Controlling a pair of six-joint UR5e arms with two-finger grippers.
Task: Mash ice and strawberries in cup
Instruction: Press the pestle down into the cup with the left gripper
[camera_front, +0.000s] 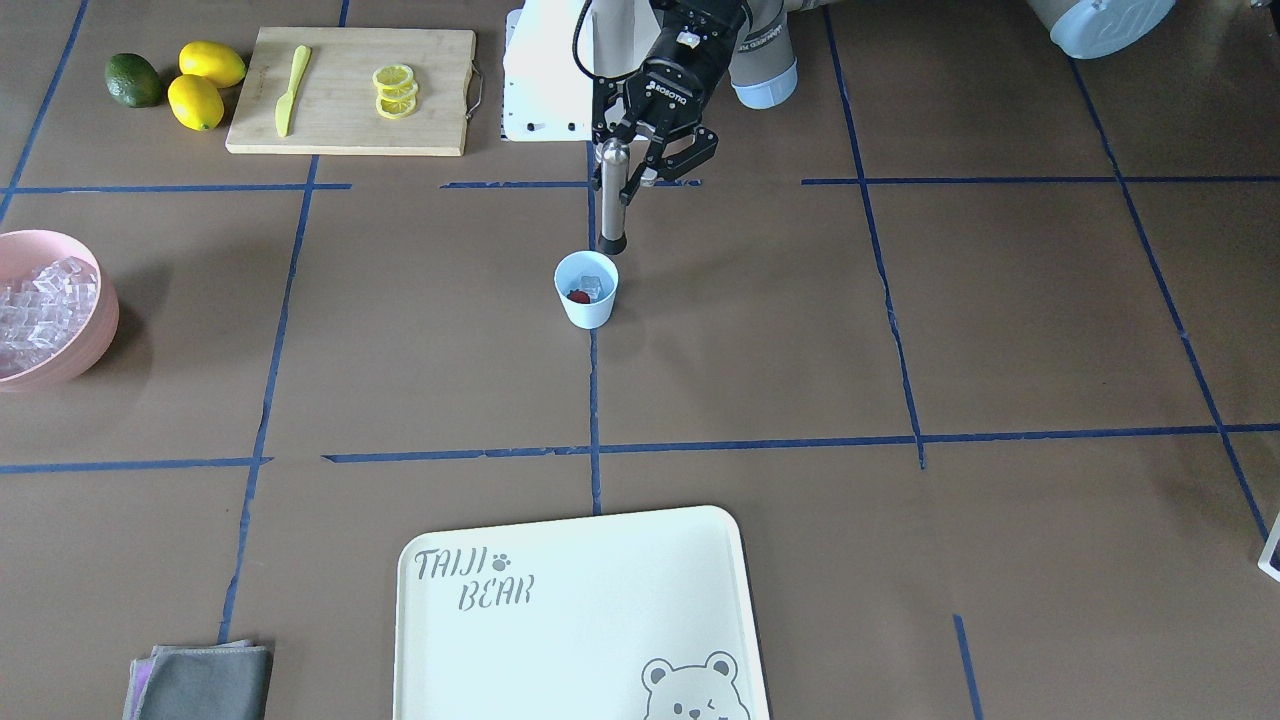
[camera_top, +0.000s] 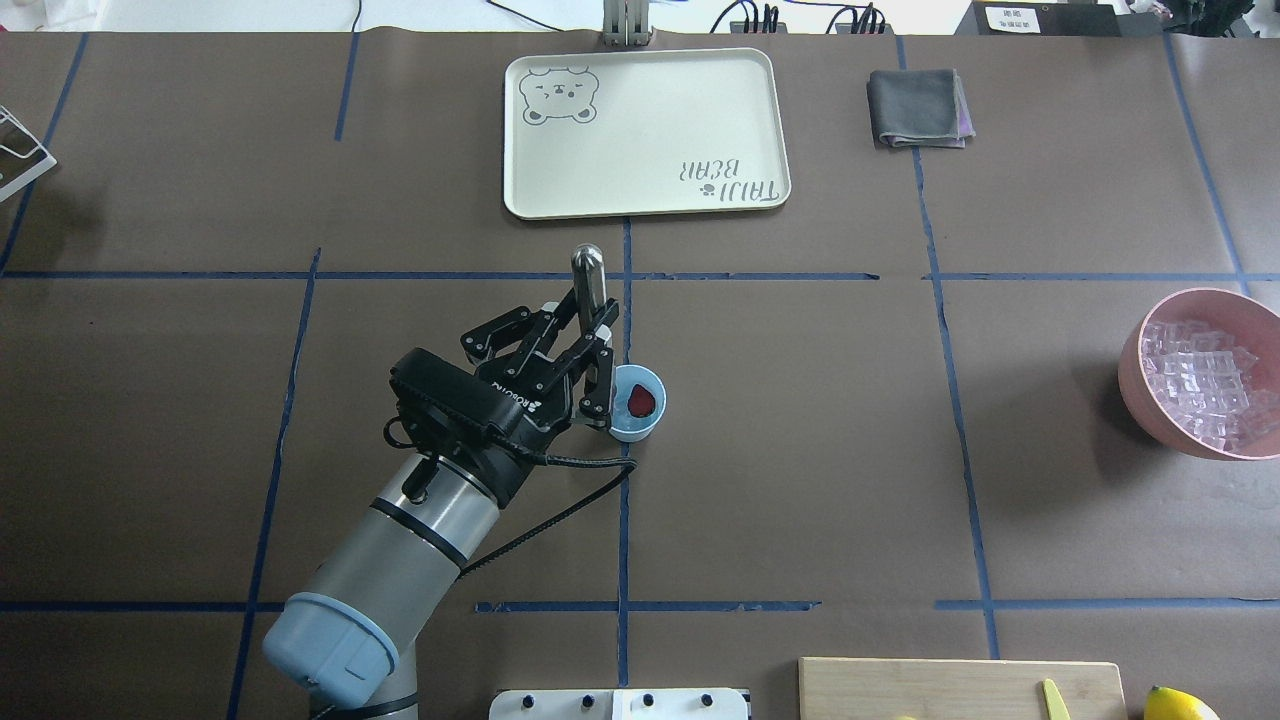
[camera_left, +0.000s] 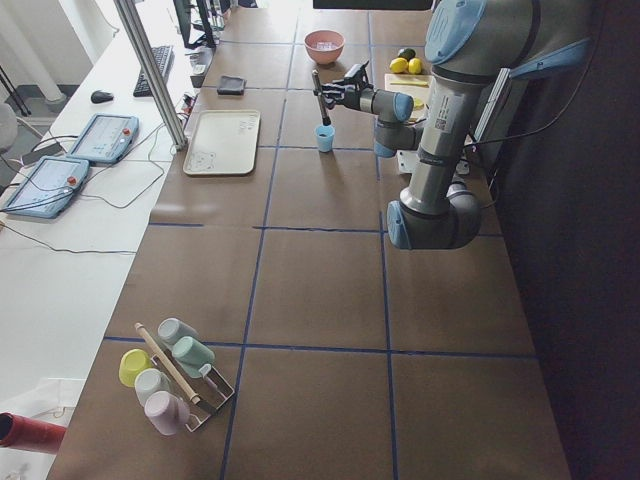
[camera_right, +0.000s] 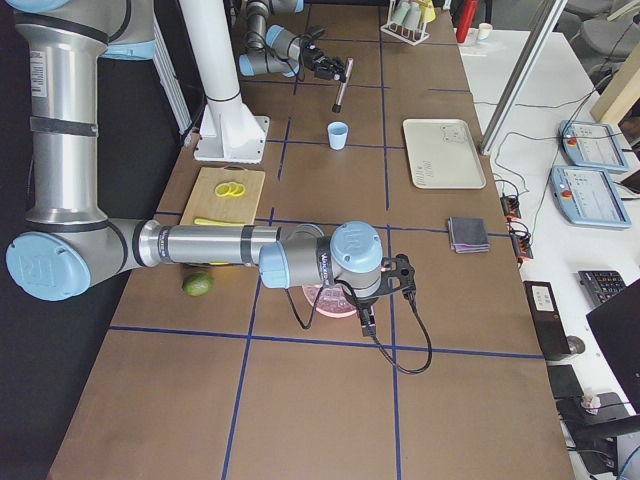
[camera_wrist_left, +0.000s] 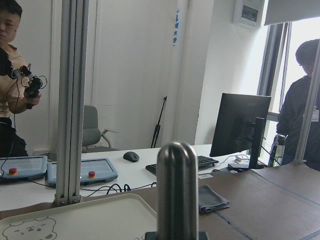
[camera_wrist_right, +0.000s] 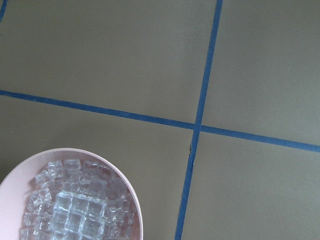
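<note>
**Cup stands mid-table, muddler held above it**

Front-facing view: your cup (camera_front: 587, 308) stands upright near the table's middle. Inside it you can see a dark red strawberry (camera_front: 579, 296) and clear ice (camera_front: 594, 286). The left gripper (camera_front: 625, 170) is clamped narrow on a metal muddler (camera_front: 613, 200), held upright. The muddler's black tip shows at 1 o'clock of the cup's rim, not inside it. A pink bowl (camera_front: 100, 335) of ice cubes sits at 9 o'clock of the cup, well apart. A cutting board (camera_front: 340, 130) lies at 11 o'clock.

Overhead view: the strawberry shows red in the cup (camera_top: 632, 432). The left gripper is just beside the cup at 10 o'clock. A tray (camera_top: 640, 205) lies at 12 o'clock and the pink bowl at 3 o'clock.

Left side view: the muddler's tip hangs just above the cup's mouth, apart from it.

Right side view: the right gripper (camera_right: 350, 298) hangs over the pink bowl. You cannot tell from here how wide it stands.

Left wrist view: you see only the muddler's rounded top at 6 o'clock.

Right wrist view: the pink bowl fills the 7 o'clock corner, heaped with cubes.
</note>
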